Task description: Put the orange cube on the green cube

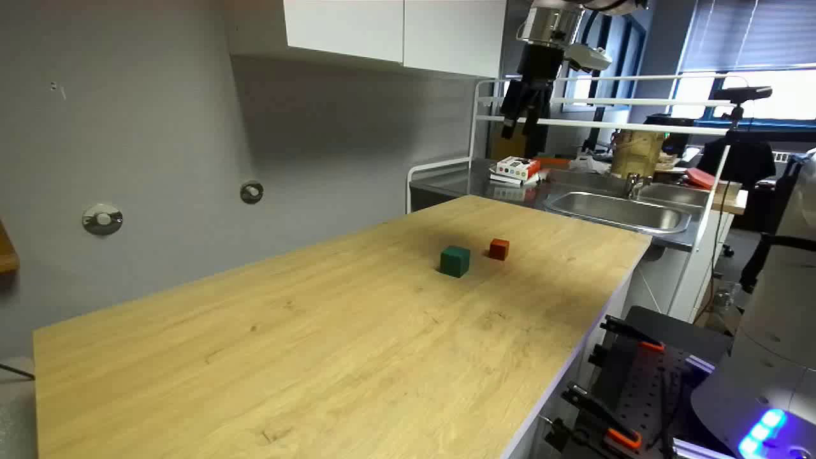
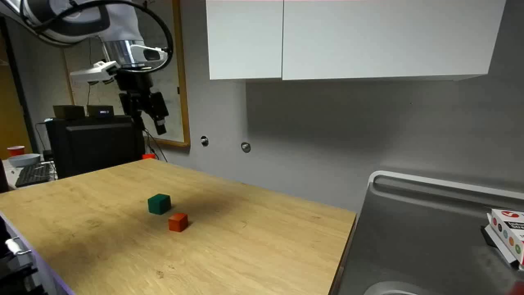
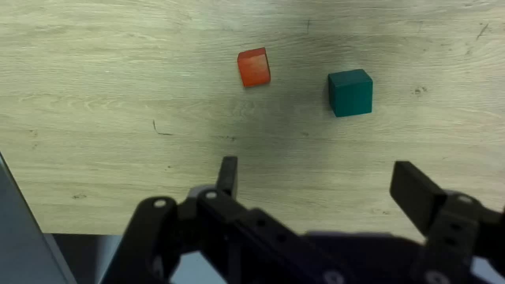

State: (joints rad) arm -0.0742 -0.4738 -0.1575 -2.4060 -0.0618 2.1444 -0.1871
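The orange cube (image 1: 499, 249) lies on the wooden table beside the green cube (image 1: 455, 261), with a gap between them. In an exterior view the orange cube (image 2: 178, 222) and the green cube (image 2: 159, 204) also stand apart. In the wrist view the orange cube (image 3: 254, 68) is at the upper middle and the green cube (image 3: 351, 94) is to its right, looking slightly larger. My gripper (image 3: 315, 165) is open with nothing between its fingers. In both exterior views the gripper (image 1: 520, 131) (image 2: 150, 126) hangs high above the table, well above both cubes.
The wooden table (image 1: 287, 357) runs along a grey wall. White cabinets (image 2: 368, 39) hang above it. A white rail (image 1: 612, 102) and a metal sink (image 1: 618, 210) stand past the table's end. A small box (image 1: 517, 167) lies on the metal counter.
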